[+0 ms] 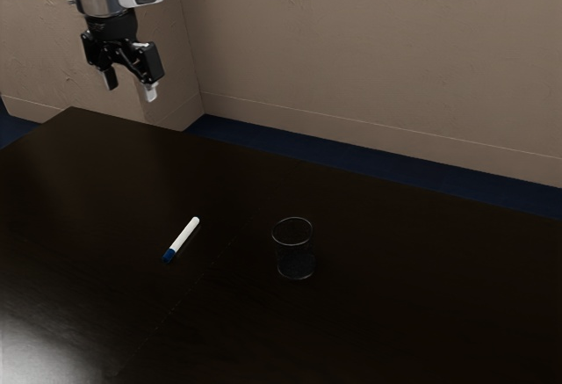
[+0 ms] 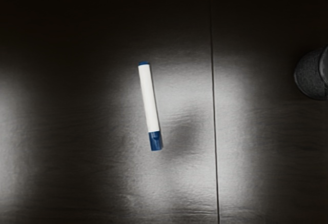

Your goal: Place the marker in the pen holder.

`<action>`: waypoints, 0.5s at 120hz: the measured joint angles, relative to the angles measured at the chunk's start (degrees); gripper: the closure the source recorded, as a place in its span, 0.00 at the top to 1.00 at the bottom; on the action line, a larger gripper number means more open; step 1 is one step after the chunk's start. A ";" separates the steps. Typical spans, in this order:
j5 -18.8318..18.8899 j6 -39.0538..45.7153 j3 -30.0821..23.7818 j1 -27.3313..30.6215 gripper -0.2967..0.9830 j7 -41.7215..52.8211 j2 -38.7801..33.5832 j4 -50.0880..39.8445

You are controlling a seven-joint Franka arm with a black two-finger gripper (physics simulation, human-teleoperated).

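So, clear pen holder [image 1: 296,268] upright on dark table [image 1: 421,314]; marker [image 1: 183,238] lying outside it; jaws raised, spread apart.

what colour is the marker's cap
The cap is blue, seen best in the wrist view.

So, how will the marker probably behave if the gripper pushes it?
The marker looks slim and round, so it may roll when pushed sideways. Its straight, smooth barrel suggests it stays stiff and perhaps a little slippery.
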 joint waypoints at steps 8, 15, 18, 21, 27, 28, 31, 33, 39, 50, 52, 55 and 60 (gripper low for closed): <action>-0.01 0.00 0.01 -0.19 0.77 -0.02 0.00 0.00; -0.02 0.00 0.00 -0.35 0.77 -0.02 0.00 0.00; -0.03 0.00 0.00 -0.42 0.77 -0.02 0.00 0.00; -0.03 0.00 -0.01 -0.48 0.77 -0.02 0.00 0.00; -0.03 0.00 -0.01 -0.63 0.77 -0.03 0.00 0.00; -0.03 0.00 0.00 -0.66 0.77 -0.03 0.00 0.00; -0.03 0.00 0.01 -0.75 0.77 -0.03 0.00 0.00; -0.04 0.00 0.03 -0.81 0.77 -0.03 0.00 0.00; -0.05 0.00 0.05 -0.97 0.77 -0.03 0.00 0.00; -0.12 0.00 0.09 -1.27 0.77 -0.14 -0.04 -0.04; -0.11 -0.03 0.10 -1.32 0.77 -0.20 -0.07 -0.05; -0.06 -0.19 0.09 -1.41 0.77 -0.53 -0.30 -0.18; 0.09 -0.55 -0.03 -1.47 0.77 -1.19 -1.21 -0.29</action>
